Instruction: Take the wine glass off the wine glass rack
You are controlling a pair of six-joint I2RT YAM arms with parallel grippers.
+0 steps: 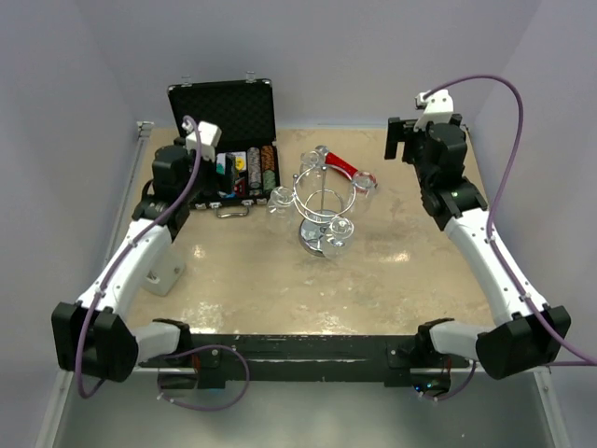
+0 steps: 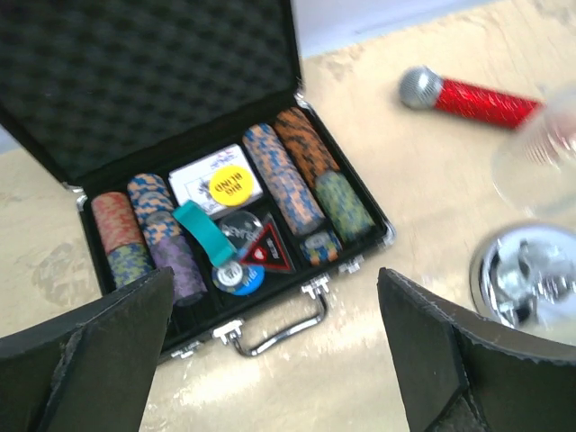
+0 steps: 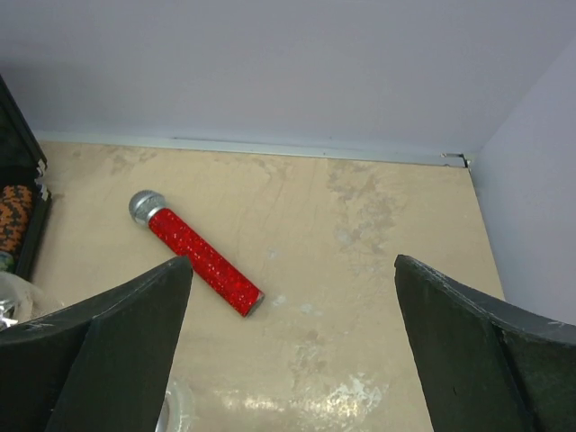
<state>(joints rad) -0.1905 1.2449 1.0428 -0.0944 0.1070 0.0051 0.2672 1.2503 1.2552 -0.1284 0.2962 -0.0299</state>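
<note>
The chrome wine glass rack [image 1: 320, 201] stands mid-table on its round mirrored base [image 1: 319, 243]. Several clear wine glasses hang from its loops, one on the left [image 1: 280, 198] and one on the right [image 1: 366, 183]. My left gripper [image 1: 201, 177] is open and empty over the chip case, left of the rack. In the left wrist view it [image 2: 273, 297] frames the case handle, with the rack base [image 2: 531, 274] and a blurred glass [image 2: 540, 148] at the right. My right gripper [image 1: 396, 138] is open and empty at the back right; it also shows in the right wrist view [image 3: 292, 270].
An open black chip case [image 1: 229, 140] with chips and cards stands at the back left, also in the left wrist view [image 2: 225, 216]. A red glitter microphone [image 1: 345, 166] lies behind the rack and shows in the right wrist view [image 3: 202, 261]. Walls close the back and sides.
</note>
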